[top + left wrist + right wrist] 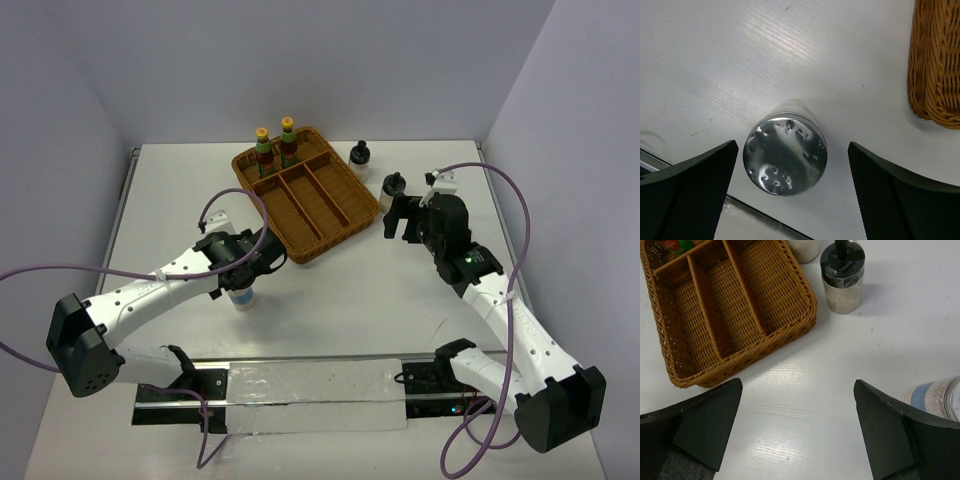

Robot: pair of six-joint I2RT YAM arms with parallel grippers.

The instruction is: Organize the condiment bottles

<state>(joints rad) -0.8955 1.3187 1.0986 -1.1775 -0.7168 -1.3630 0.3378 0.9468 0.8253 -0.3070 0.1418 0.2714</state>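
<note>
White tabletop, pale grey walls. We see a wicker basket with two yellow-capped bottles at its far end. Left gripper points down, fingers wide around a silver-capped bottle, not touching. Right gripper hovers, fingers wide apart, near a black-capped bottle.

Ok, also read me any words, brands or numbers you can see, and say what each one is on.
No text can be read in any view.
yellow-capped bottles: red-green labels, too small to read.
blue-labelled bottle: label partly hidden by the gripper finger, no letters showing.
silver cap: only small dimples or holes, no writing.
black-capped bottle: no label visible.
</note>
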